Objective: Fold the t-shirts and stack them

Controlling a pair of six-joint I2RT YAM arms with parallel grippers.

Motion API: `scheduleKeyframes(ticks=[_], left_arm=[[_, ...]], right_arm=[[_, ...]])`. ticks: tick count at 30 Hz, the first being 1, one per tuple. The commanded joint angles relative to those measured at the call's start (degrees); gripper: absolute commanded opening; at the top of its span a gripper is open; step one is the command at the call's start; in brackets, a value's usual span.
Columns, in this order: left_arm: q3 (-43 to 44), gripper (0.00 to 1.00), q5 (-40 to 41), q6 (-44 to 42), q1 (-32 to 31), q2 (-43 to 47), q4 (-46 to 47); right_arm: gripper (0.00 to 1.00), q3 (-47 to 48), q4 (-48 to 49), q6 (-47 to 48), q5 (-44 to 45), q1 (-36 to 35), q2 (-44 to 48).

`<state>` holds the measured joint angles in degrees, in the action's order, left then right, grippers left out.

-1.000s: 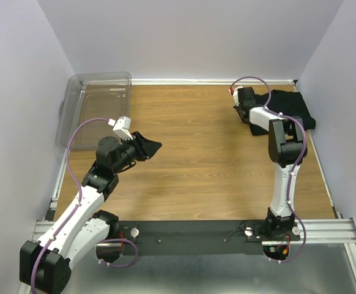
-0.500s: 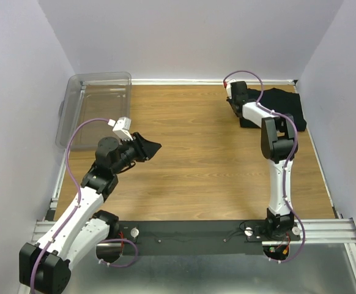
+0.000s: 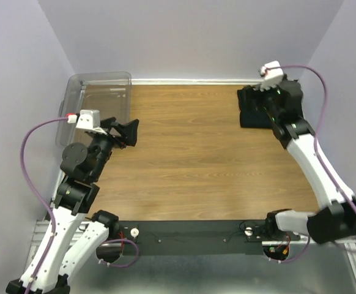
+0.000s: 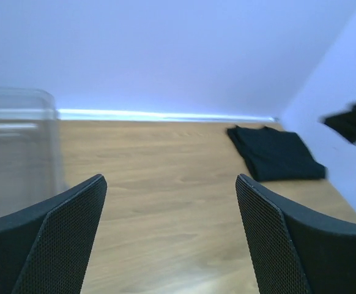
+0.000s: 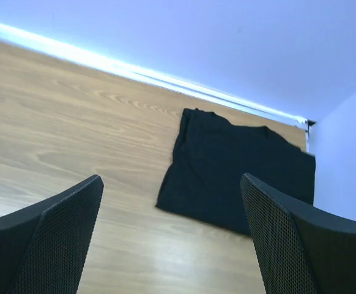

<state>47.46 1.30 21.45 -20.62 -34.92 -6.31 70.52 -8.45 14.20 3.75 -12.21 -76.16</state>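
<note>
The black t-shirts [image 5: 239,171] lie folded in one flat pile at the table's back right corner, against the wall [image 3: 251,119] [image 4: 276,153]. How many are in the pile does not show. My right gripper [image 5: 172,236] hangs above and just in front of the pile, open, with only table and cloth between its fingers; from above, the right gripper [image 3: 255,101] overlaps the pile's back and right part. My left gripper [image 4: 172,239] is raised over the left side of the table [image 3: 124,130], open and empty, facing across toward the pile.
A clear plastic bin [image 3: 95,107] [image 4: 16,153] stands at the back left, close to the left gripper. Purple walls close in the back and both sides. The wooden table [image 3: 190,147] lies bare between the arms. A black rail [image 3: 190,236] runs along the near edge.
The right gripper has opened, lifted off the t-shirt pile and swung back to the right. The left arm has risen and drawn left, and its jaws have spread wide.
</note>
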Motion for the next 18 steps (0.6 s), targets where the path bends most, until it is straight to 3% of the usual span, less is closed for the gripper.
scheduleKeyframes(ticks=[1,5,6,10,18], left_arm=[[1.31,0.96,13.77,-9.58,0.32,2.56,-7.48],[-0.52,0.98,21.37,-13.36,0.41,6.61,-11.18],[-2.18,0.98,21.72,-13.63,0.32,7.66,-11.36],[-6.23,0.98,18.83,-13.10,0.32,13.02,-9.43],[-5.71,0.98,19.09,-12.84,0.32,13.38,-10.22]], right_arm=[[1.00,-12.90,-1.05,-11.81,-1.49,3.14,7.75],[1.00,-21.11,2.02,-20.68,11.43,4.56,23.47],[1.00,-22.26,2.38,-21.22,18.07,4.56,25.43],[1.00,-25.08,2.38,-20.00,27.60,4.56,29.22],[1.00,-29.30,2.21,-17.72,30.18,4.56,32.30]])
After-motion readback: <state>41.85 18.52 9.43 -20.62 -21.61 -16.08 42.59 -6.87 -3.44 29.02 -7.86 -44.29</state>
